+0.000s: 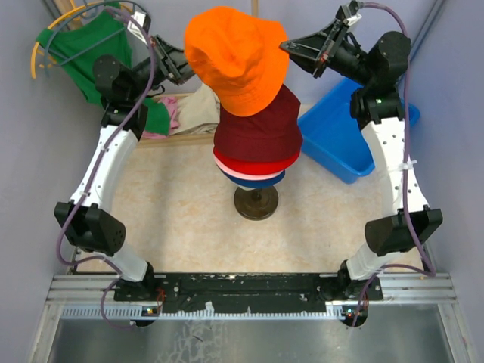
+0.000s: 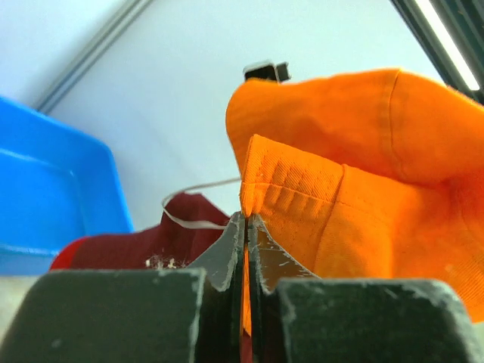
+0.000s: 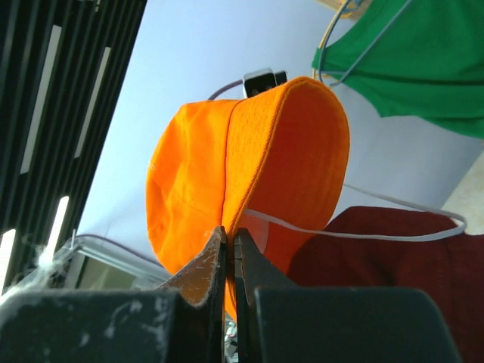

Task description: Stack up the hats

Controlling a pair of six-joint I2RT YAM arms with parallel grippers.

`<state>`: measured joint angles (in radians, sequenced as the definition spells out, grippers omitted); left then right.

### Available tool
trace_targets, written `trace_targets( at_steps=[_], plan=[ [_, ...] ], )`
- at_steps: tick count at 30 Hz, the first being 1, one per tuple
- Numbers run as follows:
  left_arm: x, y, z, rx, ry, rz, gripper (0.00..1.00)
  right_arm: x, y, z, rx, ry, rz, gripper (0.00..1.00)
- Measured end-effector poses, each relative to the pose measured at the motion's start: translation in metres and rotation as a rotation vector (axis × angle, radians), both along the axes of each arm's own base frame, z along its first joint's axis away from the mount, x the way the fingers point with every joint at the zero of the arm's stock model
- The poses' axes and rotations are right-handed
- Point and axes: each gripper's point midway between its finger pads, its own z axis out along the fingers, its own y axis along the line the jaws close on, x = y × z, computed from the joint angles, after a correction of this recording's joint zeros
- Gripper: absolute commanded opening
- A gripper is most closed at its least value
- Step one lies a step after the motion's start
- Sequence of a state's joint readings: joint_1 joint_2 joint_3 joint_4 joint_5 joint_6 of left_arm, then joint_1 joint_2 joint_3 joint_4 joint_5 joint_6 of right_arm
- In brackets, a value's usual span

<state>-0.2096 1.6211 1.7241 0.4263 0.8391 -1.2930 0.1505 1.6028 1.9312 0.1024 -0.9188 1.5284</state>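
Observation:
The orange bucket hat [image 1: 238,57] hangs stretched between both grippers above a stack on a stand. The stack is a dark red bucket hat on top, then a red hat [image 1: 253,164], a pink hat [image 1: 236,175] and a navy hat [image 1: 257,182]. My left gripper [image 1: 189,69] is shut on the hat's left brim, which shows in the left wrist view [image 2: 246,215]. My right gripper [image 1: 289,47] is shut on the right brim, which shows in the right wrist view [image 3: 231,231]. The orange hat [image 2: 363,189] [image 3: 287,151] sits just above the dark red one.
The stand's round base [image 1: 255,204] is at the table's middle. A blue bin [image 1: 344,136] stands at the right. A green garment on a hanger [image 1: 79,45] lies at the back left, with beige [image 1: 198,110] and pink [image 1: 170,119] cloths beside it.

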Motion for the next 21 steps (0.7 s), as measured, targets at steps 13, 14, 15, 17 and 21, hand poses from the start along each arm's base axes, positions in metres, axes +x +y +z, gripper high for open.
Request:
trace_targets(
  at_steps=[13,14,15,17,21],
  plan=[
    [0.020,0.064,0.025,-0.038,-0.039,0.099,0.05,0.035,-0.024,-0.047,0.068,0.240,-0.066,0.00],
    [0.019,0.064,0.021,-0.040,-0.029,0.095,0.05,0.037,-0.027,-0.050,0.066,0.250,-0.075,0.00],
    [0.017,0.063,0.016,-0.044,-0.012,0.087,0.05,0.037,-0.029,-0.051,0.064,0.258,-0.083,0.00],
    [0.013,0.062,0.005,-0.045,0.024,0.070,0.05,0.033,-0.031,-0.051,0.056,0.264,-0.093,0.00],
    [0.007,0.055,-0.014,-0.039,0.079,0.040,0.05,0.016,-0.032,-0.043,0.036,0.240,-0.096,0.00]
  ],
)
